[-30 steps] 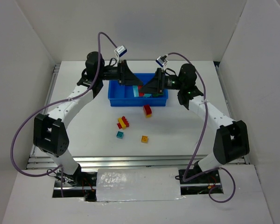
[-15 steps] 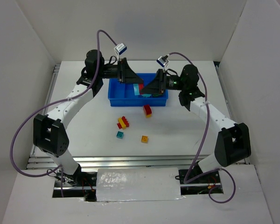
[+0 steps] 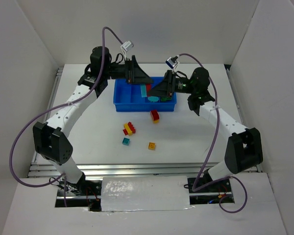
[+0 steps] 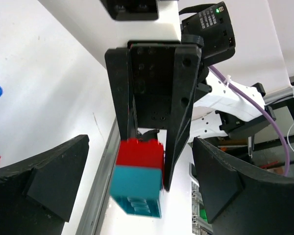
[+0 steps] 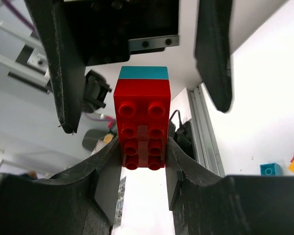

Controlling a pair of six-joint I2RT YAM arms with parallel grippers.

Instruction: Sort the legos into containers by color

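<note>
A red lego [image 5: 142,122] with a teal lego [image 5: 143,72] stuck to its far end hangs above the blue tray of containers [image 3: 122,105]. My right gripper [image 5: 142,147] is shut on the red one. In the left wrist view the same stacked pair [image 4: 139,178] sits in the gap of my left gripper [image 4: 139,147], which is open wide and touches neither brick. In the top view my left gripper [image 3: 143,78] and right gripper [image 3: 154,89] face each other over the tray. A round teal piece [image 3: 153,98] lies in the tray.
Loose legos lie in front of the tray: a red-and-yellow one [image 3: 155,116], a red-and-yellow cluster [image 3: 129,129], a teal one [image 3: 126,141] and a yellow one [image 3: 151,145]. White walls stand close on the left, right and back.
My left gripper has opened and let go of the stacked pair. My right gripper closed on the red brick and holds it. Both wrists shifted slightly over the tray.
</note>
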